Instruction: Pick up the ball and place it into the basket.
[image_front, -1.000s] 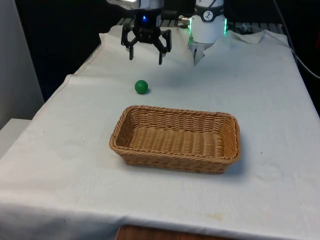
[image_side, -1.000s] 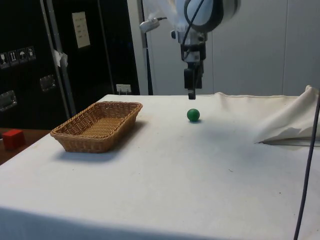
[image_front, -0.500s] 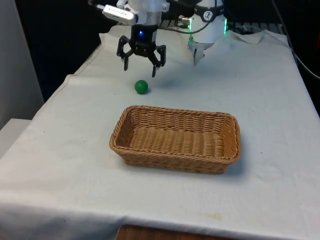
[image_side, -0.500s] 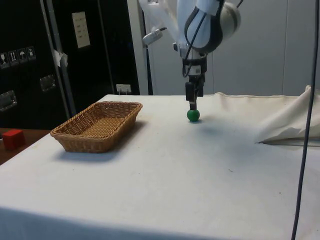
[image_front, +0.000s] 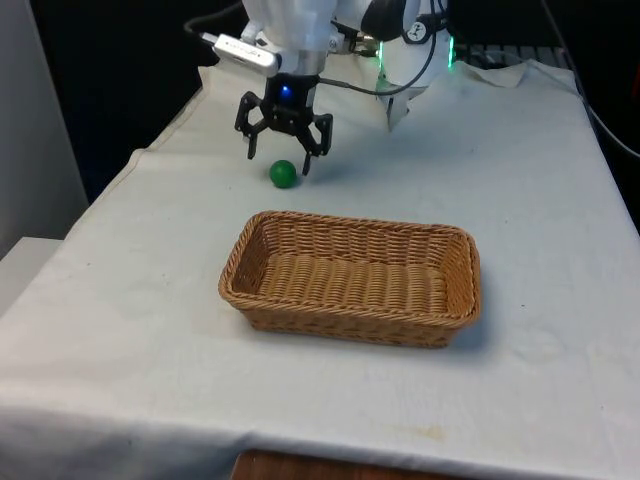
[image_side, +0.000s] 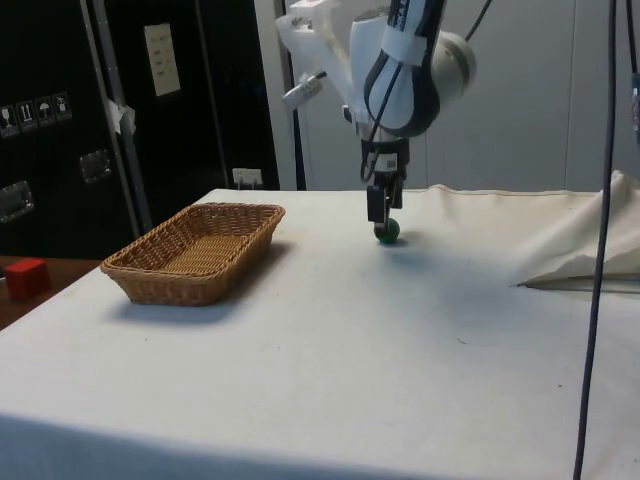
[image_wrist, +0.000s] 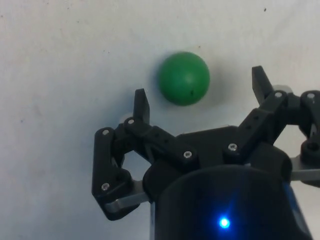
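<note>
A small green ball (image_front: 284, 174) lies on the white cloth, beyond the basket's far left corner in the front view. My black gripper (image_front: 279, 160) hangs open just above it, one finger to each side. In the side view the gripper (image_side: 381, 222) partly covers the ball (image_side: 390, 233). In the wrist view the ball (image_wrist: 184, 78) lies a little ahead of the line between the open gripper's (image_wrist: 200, 95) fingertips, and nothing touches it. The woven wicker basket (image_front: 350, 276) stands empty in the middle of the table.
Folds of the bunched white cloth (image_side: 580, 250) rise at the table's far end. A red block (image_side: 26, 277) sits off the table beside the dark cabinets. The table's left edge (image_front: 110, 190) in the front view runs well away from the ball.
The gripper has come down and towards the ball, from well above the cloth to just over it, staying open. Ball and basket have not moved.
</note>
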